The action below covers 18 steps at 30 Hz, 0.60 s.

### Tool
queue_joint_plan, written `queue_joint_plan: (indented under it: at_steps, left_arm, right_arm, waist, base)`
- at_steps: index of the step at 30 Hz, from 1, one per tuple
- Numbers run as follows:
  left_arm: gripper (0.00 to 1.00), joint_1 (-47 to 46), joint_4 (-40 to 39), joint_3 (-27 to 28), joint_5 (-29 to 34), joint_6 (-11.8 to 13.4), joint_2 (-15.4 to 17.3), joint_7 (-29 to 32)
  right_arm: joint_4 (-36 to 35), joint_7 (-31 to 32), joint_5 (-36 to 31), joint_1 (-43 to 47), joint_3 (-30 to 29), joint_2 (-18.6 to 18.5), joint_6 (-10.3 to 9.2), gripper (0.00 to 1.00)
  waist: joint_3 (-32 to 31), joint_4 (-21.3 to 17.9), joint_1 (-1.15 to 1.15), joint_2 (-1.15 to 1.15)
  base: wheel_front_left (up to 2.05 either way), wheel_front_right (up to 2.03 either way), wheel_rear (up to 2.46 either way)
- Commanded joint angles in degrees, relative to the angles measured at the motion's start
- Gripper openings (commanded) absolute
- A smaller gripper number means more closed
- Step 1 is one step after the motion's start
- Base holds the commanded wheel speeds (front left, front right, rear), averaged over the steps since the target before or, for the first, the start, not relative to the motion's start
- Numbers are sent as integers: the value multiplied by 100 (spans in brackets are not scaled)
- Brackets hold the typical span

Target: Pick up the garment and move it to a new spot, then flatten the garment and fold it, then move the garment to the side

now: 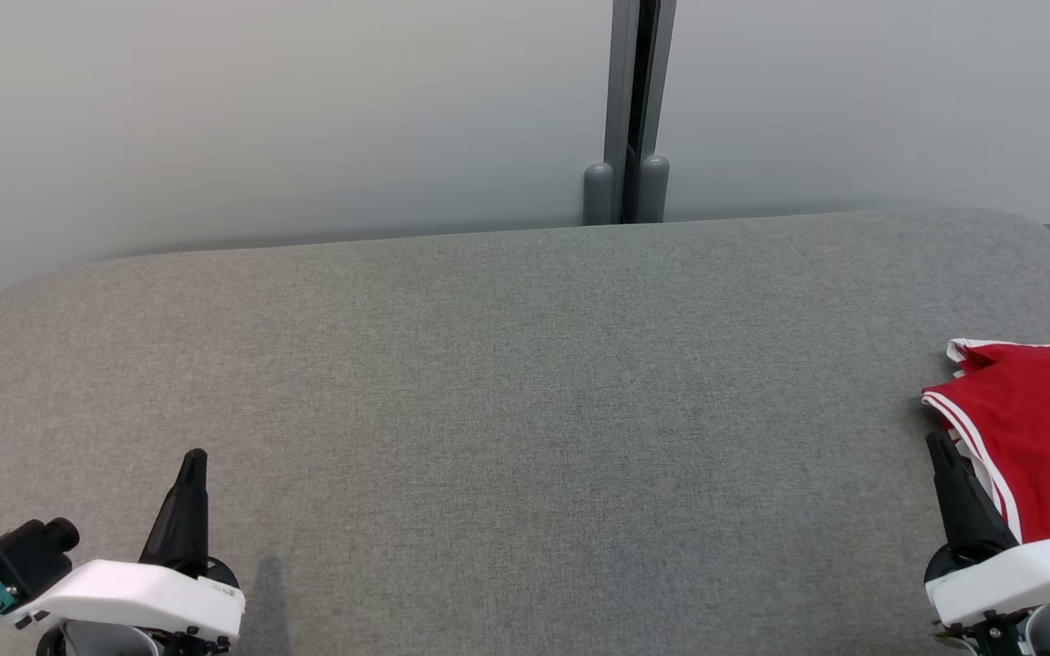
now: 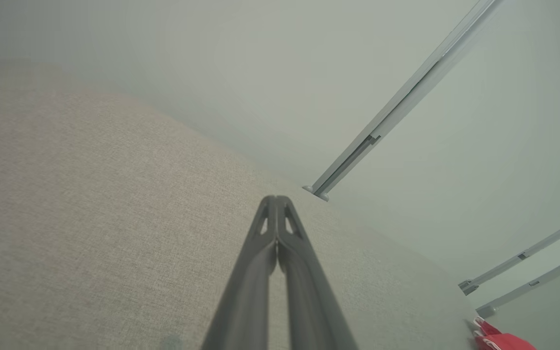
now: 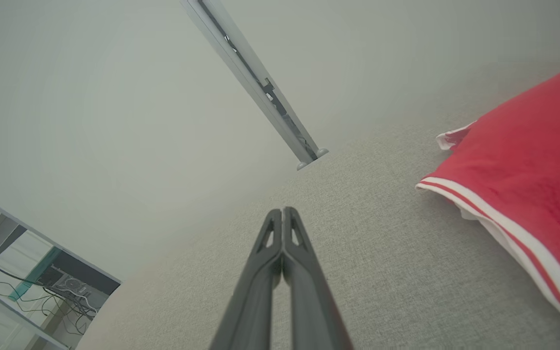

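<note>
Nearest the head camera, the left gripper (image 1: 195,460) rises from its white housing at the lower left, its two long dark fingers pressed together into one tapering point with nothing between them. The right gripper (image 1: 937,444) stands the same way at the lower right, closed tight and holding nothing; its wrist view shows a strip of bare cloth between its fingers and the garment (image 1: 1035,419). The garment is red, soft and smooth, with white stripes along its hem, and lies in flat layers at the right edge of the padded surface (image 1: 525,364), partly cut off by the frame. The surface is covered in a grey, finely woven fabric and has rounded far corners. A broad stretch of that weave lies open between the two grippers and up to the far edge, where a grey metal post (image 1: 634,109) stands against a smooth pale wall
</note>
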Motion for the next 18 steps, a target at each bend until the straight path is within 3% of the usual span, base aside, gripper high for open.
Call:
queue_joint_plan:
  at_steps: [1, 18]
  left_arm:
    - [0, -211, -25, 110, -192, -87, -2, 34]
    - [0, -354, 193, 372, -1108, -352, -274, 258]
  right_arm:
    - [-9, 33, 262, -144, -38, -22, 0, 0]
    - [241, 136, 1446, -304, -135, -11, 0, 0]
  waist:
    - [0, 1, 0, 0]
    - [3, 11, 0, 0]
  base:
    - [0, 0, 0]
    - [0, 0, 0]
